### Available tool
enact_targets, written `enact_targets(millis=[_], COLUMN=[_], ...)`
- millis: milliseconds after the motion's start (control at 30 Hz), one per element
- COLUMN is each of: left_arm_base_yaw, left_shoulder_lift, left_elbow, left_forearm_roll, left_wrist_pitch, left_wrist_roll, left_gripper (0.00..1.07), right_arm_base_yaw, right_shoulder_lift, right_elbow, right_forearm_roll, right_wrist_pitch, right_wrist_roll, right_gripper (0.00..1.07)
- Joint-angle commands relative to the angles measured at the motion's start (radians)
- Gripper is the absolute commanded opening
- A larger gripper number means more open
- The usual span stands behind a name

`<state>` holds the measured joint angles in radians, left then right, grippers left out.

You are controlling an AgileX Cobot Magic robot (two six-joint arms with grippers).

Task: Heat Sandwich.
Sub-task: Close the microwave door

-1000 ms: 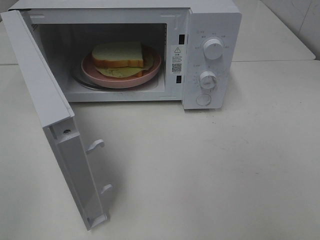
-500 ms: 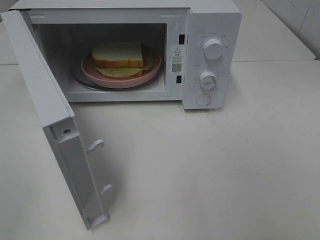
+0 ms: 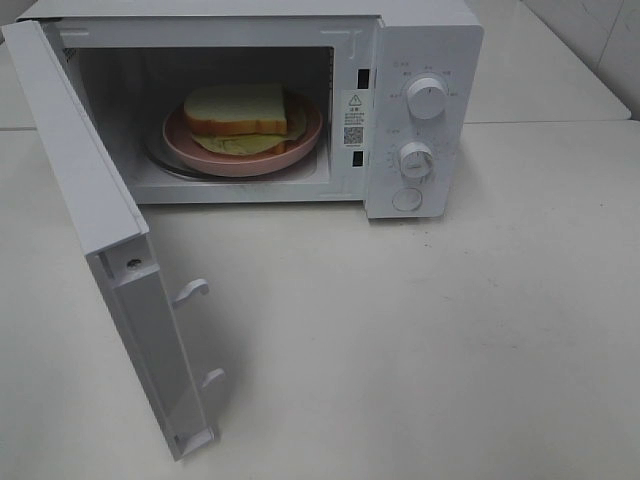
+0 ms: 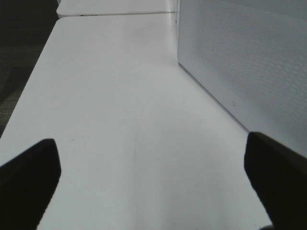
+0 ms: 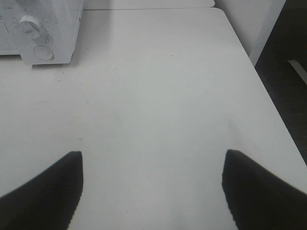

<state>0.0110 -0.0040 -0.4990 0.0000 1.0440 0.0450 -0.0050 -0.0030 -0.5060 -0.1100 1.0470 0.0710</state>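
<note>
The sandwich (image 3: 237, 110) of white bread with tan crust lies on a round pink plate (image 3: 300, 145) inside the open white microwave (image 3: 420, 40). Its door (image 3: 95, 215) swings out toward the front left. Neither arm shows in the exterior high view. My left gripper (image 4: 151, 182) is open over bare table beside the door's outer panel (image 4: 249, 62), nothing between its dark fingers (image 4: 29, 177). My right gripper (image 5: 151, 191) is open too, over the table to the right of the microwave's control panel (image 5: 43, 33), with nothing held.
The microwave has two knobs (image 3: 427, 98) and a round button (image 3: 407, 199) on its right panel. Two latch hooks (image 3: 192, 290) stick out of the door's edge. The white table's right edge (image 5: 268, 96) drops to dark floor.
</note>
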Motion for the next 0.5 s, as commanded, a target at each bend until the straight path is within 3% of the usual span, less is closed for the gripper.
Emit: enact_targets(millis=[33, 500], left_arm_base_yaw=[0.002, 0.002], left_shoulder_lift=[-0.027, -0.027], left_elbow=[0.005, 0.005], left_forearm_roll=[-0.010, -0.010], left_wrist_pitch=[-0.016, -0.016], left_wrist_roll=[-0.003, -0.003], left_gripper=[1.03, 1.03], right_arm_base_yaw=[-0.006, -0.006], right_shoulder_lift=[-0.027, -0.027], right_elbow=[0.002, 0.002], right_forearm_roll=[-0.004, -0.004], right_wrist_pitch=[-0.010, -0.010], right_wrist_roll=[-0.012, -0.012], right_gripper=[0.76, 0.76])
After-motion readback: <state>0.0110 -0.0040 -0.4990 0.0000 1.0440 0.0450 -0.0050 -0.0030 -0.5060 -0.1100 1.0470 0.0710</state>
